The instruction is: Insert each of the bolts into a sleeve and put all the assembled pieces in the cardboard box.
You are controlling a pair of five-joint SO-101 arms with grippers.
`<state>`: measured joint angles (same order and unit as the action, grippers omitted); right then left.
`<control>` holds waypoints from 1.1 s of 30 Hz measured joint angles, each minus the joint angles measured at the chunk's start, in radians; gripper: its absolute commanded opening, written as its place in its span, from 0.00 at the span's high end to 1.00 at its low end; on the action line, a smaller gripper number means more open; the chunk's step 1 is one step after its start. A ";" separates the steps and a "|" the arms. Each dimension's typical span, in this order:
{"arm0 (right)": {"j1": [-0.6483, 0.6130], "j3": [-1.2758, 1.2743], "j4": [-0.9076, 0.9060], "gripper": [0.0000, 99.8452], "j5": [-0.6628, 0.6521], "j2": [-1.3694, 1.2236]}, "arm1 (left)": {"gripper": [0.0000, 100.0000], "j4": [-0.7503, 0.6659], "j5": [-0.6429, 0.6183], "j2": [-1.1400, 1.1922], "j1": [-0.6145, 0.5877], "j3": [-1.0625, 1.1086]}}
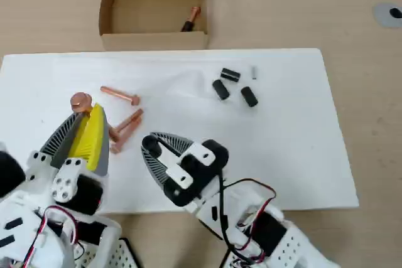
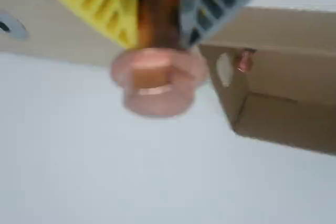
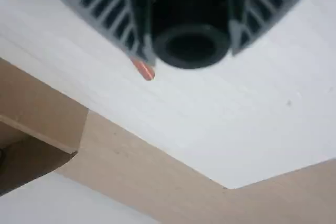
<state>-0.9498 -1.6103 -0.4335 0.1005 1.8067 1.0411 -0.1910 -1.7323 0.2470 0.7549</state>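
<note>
The left gripper (image 1: 88,112), at 8 o'clock, pinches a copper hex-head bolt (image 2: 157,77) between yellow and grey fingers, head outward. The right gripper (image 1: 156,145), near 6 o'clock, has its fingers clamped on a black tubular sleeve (image 3: 191,40). Shank and bore probably need lining up on one axis before any push, and the bolt's free end is hidden. The brown cardboard box (image 1: 110,10) sits at 12 o'clock. The flat white board (image 1: 282,155) lies on a pale wooden worktop (image 1: 364,92).
</note>
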 measured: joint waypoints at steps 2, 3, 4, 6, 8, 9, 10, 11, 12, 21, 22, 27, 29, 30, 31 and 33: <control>0.000 -0.020 0.035 0.99 0.000 0.000 | 0.99 -0.002 0.021 0.000 0.029 0.006; 0.000 -0.028 0.052 0.99 0.000 0.000 | 0.99 -0.002 0.031 0.000 0.041 0.014; 0.000 -0.032 0.068 0.99 0.000 0.000 | 0.99 -0.002 0.040 0.000 0.054 0.025; 0.000 -0.038 0.086 0.99 0.000 0.000 | 0.99 -0.002 0.048 0.000 0.080 0.048; 0.000 -0.043 0.094 0.99 0.000 0.000 | 0.99 -0.002 0.051 0.000 0.110 0.074; 0.000 -0.043 0.094 0.99 0.000 0.000 | 0.99 -0.002 0.057 0.000 0.126 0.092; 0.000 -0.043 0.094 0.99 0.000 0.000 | 0.99 -0.002 0.063 0.000 0.138 0.112; 0.000 -0.043 0.094 0.99 0.000 0.000 | 0.99 -0.002 0.069 0.003 0.146 0.129; 0.000 -0.043 0.094 0.99 0.000 0.000 | 0.99 -0.002 0.074 0.003 0.150 0.146; 0.000 -0.043 0.097 0.99 0.000 0.000 | 0.99 -0.229 0.107 0.005 0.129 0.333; 0.000 -0.043 0.097 0.99 0.000 0.000 | 0.99 -0.252 0.109 0.005 0.123 0.350; 0.000 -0.043 0.097 0.99 0.000 0.000 | 0.99 -0.296 0.110 0.006 0.118 0.377; 0.000 -0.043 0.097 0.99 0.000 0.000 | 0.99 -0.296 0.110 0.006 0.118 0.377; 0.000 -0.043 0.097 0.99 0.000 0.000 | 0.99 -0.296 0.110 0.006 0.118 0.377; 0.000 -0.043 0.097 0.99 0.000 0.000 | 0.99 -0.296 0.110 0.006 0.118 0.377; 0.000 -0.043 0.097 0.99 0.000 0.000 | 0.99 -0.296 0.110 0.006 0.118 0.377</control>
<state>-0.9498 -1.6533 -0.3368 0.1005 1.8067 0.7449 -0.0806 -1.7261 0.3652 1.1324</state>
